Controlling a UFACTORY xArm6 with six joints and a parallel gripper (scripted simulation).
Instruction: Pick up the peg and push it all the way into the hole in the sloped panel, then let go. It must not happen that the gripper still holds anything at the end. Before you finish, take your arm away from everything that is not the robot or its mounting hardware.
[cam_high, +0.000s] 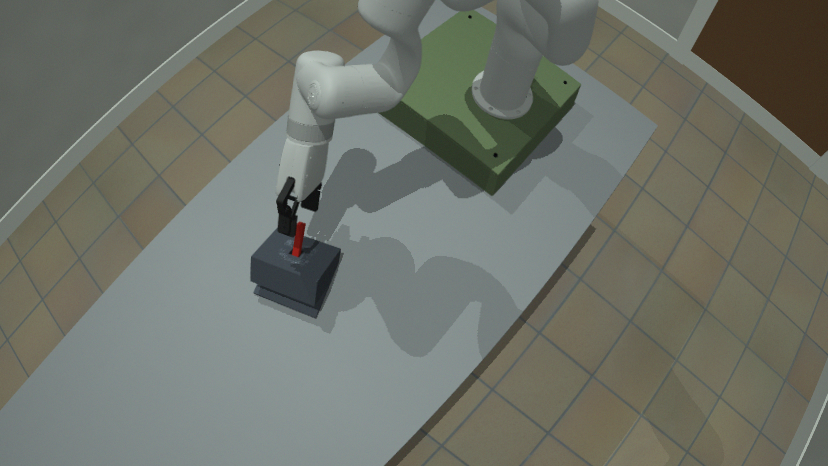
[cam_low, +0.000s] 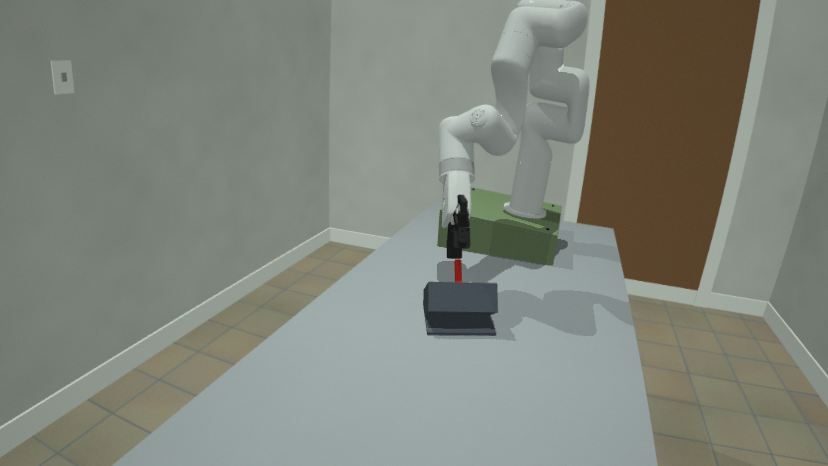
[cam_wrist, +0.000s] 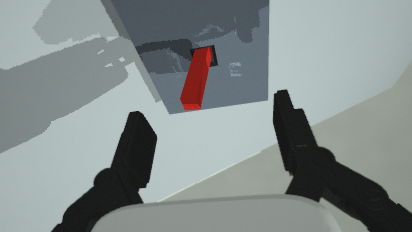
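Standing wide open, claw holding nothing, 2 fingers apart, red peg jutting from sloped panel's hole.

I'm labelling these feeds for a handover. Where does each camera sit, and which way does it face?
Top: high above the table, angled down at the dark block; arm and hand show.
Exterior: beyond the block, facing the arm's base; arm and hand show.
Wrist: on the arm's end, looking past two open fingers.
All three share the block and red peg.
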